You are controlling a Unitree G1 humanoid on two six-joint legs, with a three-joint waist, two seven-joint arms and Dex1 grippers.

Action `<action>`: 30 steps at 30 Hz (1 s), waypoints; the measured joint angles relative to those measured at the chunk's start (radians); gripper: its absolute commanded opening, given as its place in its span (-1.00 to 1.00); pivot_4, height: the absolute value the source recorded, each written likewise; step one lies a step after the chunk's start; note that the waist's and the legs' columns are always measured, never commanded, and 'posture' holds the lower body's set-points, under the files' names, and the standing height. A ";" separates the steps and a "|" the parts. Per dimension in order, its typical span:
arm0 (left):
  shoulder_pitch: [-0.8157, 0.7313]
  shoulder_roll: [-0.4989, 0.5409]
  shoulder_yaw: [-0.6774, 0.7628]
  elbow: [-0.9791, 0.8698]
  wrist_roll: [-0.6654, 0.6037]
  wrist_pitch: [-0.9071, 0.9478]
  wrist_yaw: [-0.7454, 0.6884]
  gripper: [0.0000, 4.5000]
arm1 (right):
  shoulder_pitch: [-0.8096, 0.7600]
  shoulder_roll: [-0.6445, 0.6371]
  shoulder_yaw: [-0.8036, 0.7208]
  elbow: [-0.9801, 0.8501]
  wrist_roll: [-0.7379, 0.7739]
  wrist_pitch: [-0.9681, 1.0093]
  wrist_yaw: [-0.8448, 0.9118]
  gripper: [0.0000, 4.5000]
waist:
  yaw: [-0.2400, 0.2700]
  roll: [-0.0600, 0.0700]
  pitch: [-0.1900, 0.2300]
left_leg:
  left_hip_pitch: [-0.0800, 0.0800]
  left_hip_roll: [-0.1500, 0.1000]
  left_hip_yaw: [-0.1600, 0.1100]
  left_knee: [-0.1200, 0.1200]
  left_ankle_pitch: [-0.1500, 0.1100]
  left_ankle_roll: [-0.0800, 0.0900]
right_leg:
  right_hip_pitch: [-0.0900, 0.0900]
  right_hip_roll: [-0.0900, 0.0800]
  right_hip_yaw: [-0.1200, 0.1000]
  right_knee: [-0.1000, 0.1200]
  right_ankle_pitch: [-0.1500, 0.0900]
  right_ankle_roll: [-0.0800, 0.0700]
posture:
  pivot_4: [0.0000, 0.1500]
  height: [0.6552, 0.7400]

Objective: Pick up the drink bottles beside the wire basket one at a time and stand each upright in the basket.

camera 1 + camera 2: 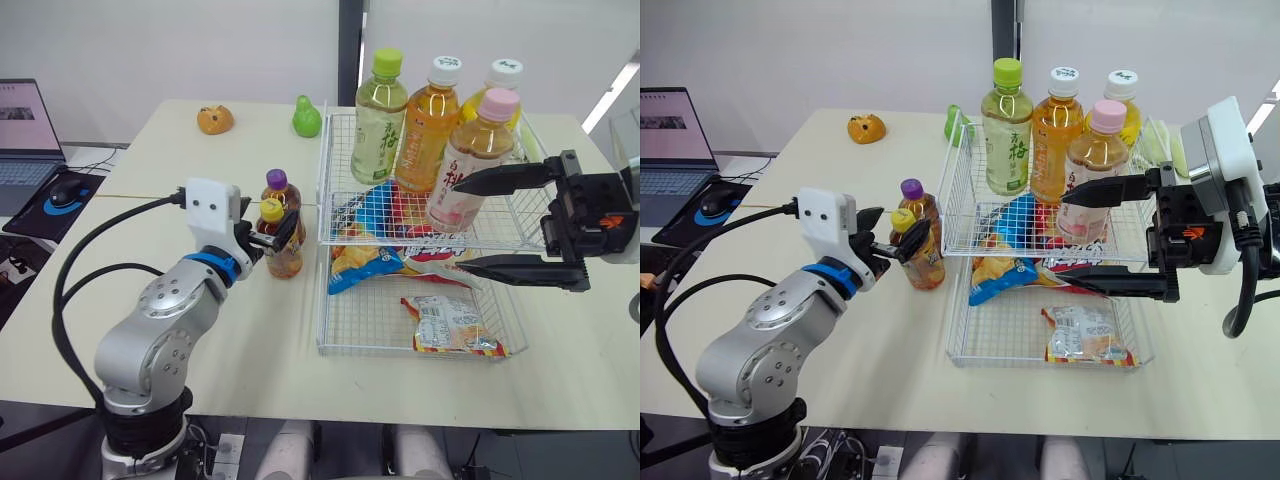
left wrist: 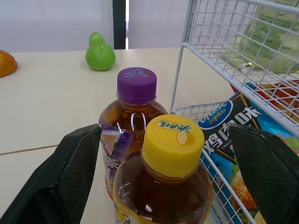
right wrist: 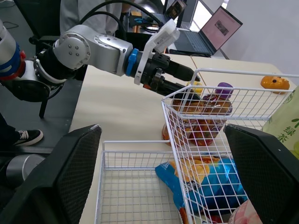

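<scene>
- Yellow-cap bottle [image 1: 278,243] upright on surface, just beside wire basket [image 1: 321,310], touching purple-cap bottle [image 1: 280,192].
- My L pincer [image 2: 167,135] wide open, straddling it, no grip.
- My R pincer [image 1: 465,225] open by pink-cap bottle [image 1: 470,160] in basket.

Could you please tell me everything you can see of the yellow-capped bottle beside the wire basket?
The yellow-capped bottle is small, clear plastic, holding dark amber drink, with a fruit print on its cap. It stands upright on the table, left of the wire basket, the purple-capped bottle close behind it. The left gripper is open, a finger either side of its neck.
</scene>
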 measured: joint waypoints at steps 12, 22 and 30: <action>-0.012 -0.036 -0.047 0.073 0.067 -0.074 -0.006 0.00 | 0.007 -0.003 -0.018 -0.010 0.004 0.013 -0.024 1.00 | 0.001 0.000 0.000 | 0.000 0.000 0.000 0.000 0.000 0.000 | 0.000 0.000 0.000 0.000 0.000 0.000 | 1.00 1.00; 0.012 -0.023 -0.059 0.073 0.092 -0.133 -0.059 -0.39 | 0.028 -0.007 -0.041 -0.030 0.010 0.032 -0.039 1.00 | 0.009 0.000 0.000 | 0.000 0.000 0.000 0.000 0.000 0.000 | 0.000 0.000 0.000 0.000 0.000 0.000 | 1.00 1.00; 0.111 0.074 0.088 -0.067 -0.128 -0.068 -0.185 -0.39 | 0.047 -0.018 -0.085 -0.029 0.013 0.038 -0.053 1.00 | 0.010 0.000 0.000 | -0.001 0.000 -0.001 0.000 0.000 0.000 | -0.001 0.000 -0.001 -0.001 0.000 0.000 | 1.00 1.00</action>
